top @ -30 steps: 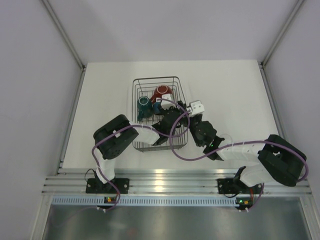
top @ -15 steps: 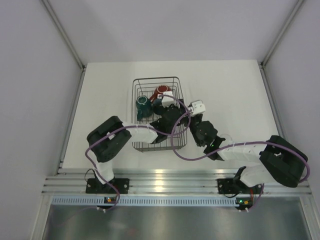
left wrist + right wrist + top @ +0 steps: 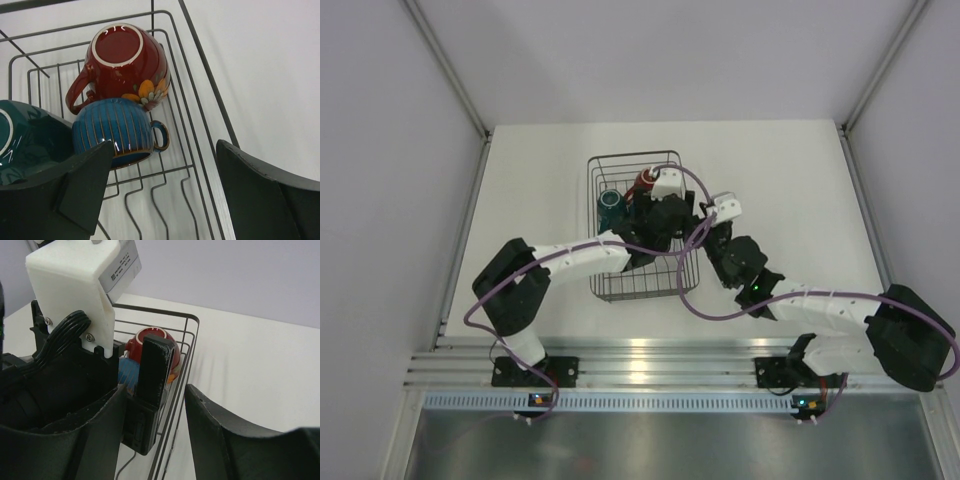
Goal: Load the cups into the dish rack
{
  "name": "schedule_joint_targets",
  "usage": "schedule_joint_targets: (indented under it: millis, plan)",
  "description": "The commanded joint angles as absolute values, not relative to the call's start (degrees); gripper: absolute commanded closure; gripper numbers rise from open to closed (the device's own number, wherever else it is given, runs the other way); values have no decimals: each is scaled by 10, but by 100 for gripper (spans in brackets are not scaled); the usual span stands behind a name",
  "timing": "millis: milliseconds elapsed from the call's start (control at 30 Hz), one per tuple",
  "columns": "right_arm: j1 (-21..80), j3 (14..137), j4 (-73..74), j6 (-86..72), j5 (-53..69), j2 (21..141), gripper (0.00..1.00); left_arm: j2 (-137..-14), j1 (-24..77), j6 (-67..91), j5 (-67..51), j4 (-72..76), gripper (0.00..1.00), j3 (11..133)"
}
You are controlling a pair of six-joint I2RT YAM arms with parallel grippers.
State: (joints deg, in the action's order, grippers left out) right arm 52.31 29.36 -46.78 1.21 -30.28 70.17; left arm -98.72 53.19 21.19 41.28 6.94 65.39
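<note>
The dish rack (image 3: pixel 640 285) stands mid-table. In the left wrist view a big red cup (image 3: pixel 125 60) lies upside down in the rack's far corner (image 3: pixel 200 75). A small dark-blue handled cup (image 3: pixel 112 131) leans against it, and a teal mug (image 3: pixel 22 140) is at the left. My left gripper (image 3: pixel 165 192) hangs open and empty well above the rack floor, near the blue cup. From above it (image 3: pixel 656 203) is right of the teal mug (image 3: pixel 611 203) and to the near right of the red cup (image 3: pixel 645 182). My right gripper (image 3: pixel 155 435) is open astride the rack's right rim (image 3: pixel 192 340). The tiny clear glasses are out of view.
My two grippers are close together at the rack's right side; the left gripper's finger (image 3: pixel 157 370) fills the right wrist view. Purple cables (image 3: pixel 685 290) loop over the rack's near right corner. White table (image 3: pixel 790 180) lies right of the rack, with walls all round.
My left arm has stretched farther over the rack toward its far right corner. My right gripper has moved slightly farther and right beside the rack's rim.
</note>
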Motion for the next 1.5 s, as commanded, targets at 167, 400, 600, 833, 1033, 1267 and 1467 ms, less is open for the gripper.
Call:
schedule_joint_targets:
  millis: [167,400,600,833,1033,1267,1467]
  plan:
    - [524,313,-425,3,-249,693,49,-962,520,287,284,-67,10,724]
    - [519,309,-422,4,-243,687,48,-951,515,267,312,-129,10,750]
    - [519,312,-417,-18,-238,693,48,-944,506,317,287,-149,9,727]
    - [519,308,-415,-19,-237,686,48,-959,489,345,269,-144,10,707]
    - [517,303,-417,-19,-237,687,48,-958,470,360,259,-96,9,677]
    - [516,304,-420,-19,-229,690,48,-979,458,382,230,-34,9,650]
    - [516,299,-424,-17,-223,688,48,-976,458,387,234,76,9,605]
